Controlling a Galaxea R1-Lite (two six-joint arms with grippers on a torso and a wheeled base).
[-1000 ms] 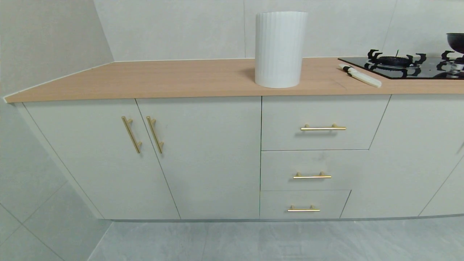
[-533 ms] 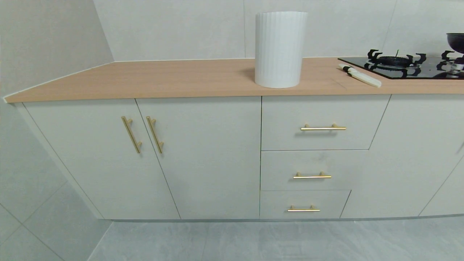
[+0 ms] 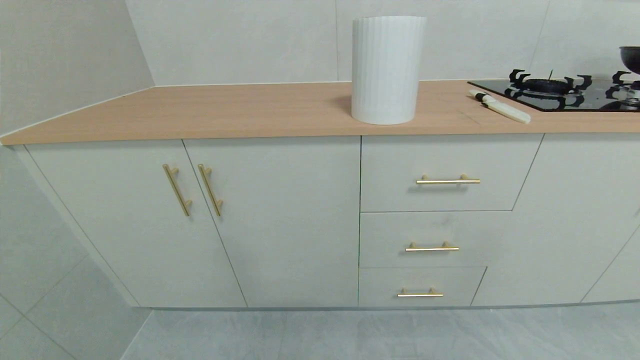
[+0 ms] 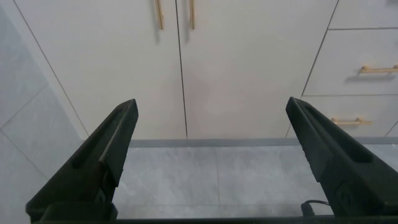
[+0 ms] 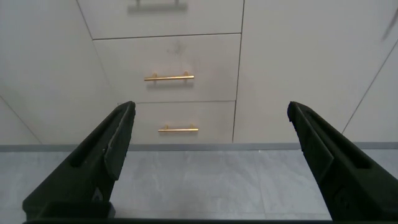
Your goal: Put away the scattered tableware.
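Observation:
A cream-handled knife lies on the wooden countertop beside the black gas hob. A tall white ribbed container stands upright on the countertop to the knife's left. My left gripper hangs open low before the double cabinet doors, nothing between its fingers. My right gripper is open too, held low in front of the lower drawers, also holding nothing.
Below the countertop are two cabinet doors with gold handles and a stack of three drawers with gold bar handles. A dark pot sits on the hob at the far right. Grey tiled floor lies before the cabinets.
The head view has shifted slightly, so the cabinets sit a little lower and wider in the picture. Nothing on the countertop has moved.

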